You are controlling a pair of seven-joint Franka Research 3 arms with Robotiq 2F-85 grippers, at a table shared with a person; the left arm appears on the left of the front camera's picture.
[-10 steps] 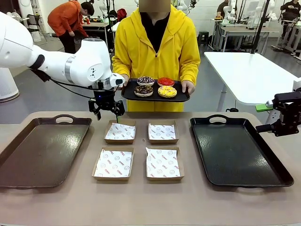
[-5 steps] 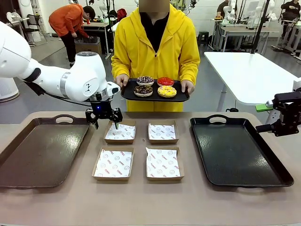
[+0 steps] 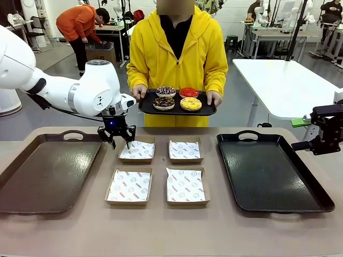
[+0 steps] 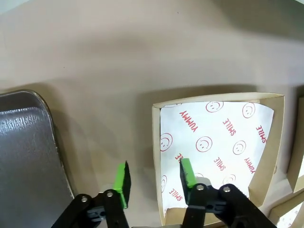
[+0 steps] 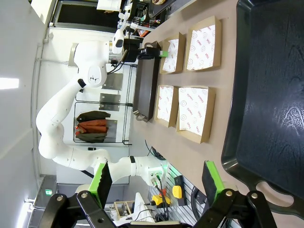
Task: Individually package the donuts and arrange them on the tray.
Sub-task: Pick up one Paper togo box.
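Four donuts lie on a small black tray [image 3: 208, 111] that a person in a yellow hoodie holds at the far side: a dark sprinkled one [image 3: 165, 91], a red one [image 3: 188, 92], a chocolate one [image 3: 163, 102] and a yellow one [image 3: 190, 104]. My left gripper [image 3: 120, 140] [image 4: 154, 180] hangs low over the left wall of the back-left paper-lined box [image 3: 136, 150] [image 4: 213, 152]. Its jaws stand partly apart, one pad outside the wall and one over the paper, holding nothing. At the far right, my right gripper [image 3: 321, 136] [image 5: 156, 183] is open and empty.
Three more lined boxes [image 3: 185, 150] [image 3: 129, 186] [image 3: 185, 186] sit mid-table. A brown tray [image 3: 48, 171] [image 4: 23, 156] lies on the left. A black tray [image 3: 268, 171] [image 5: 270, 95] lies on the right. The person's hands grip the small tray's ends.
My left gripper has come down and slightly left to the back-left box's left wall, and its jaws have narrowed. The right arm and the person's tray have stayed put.
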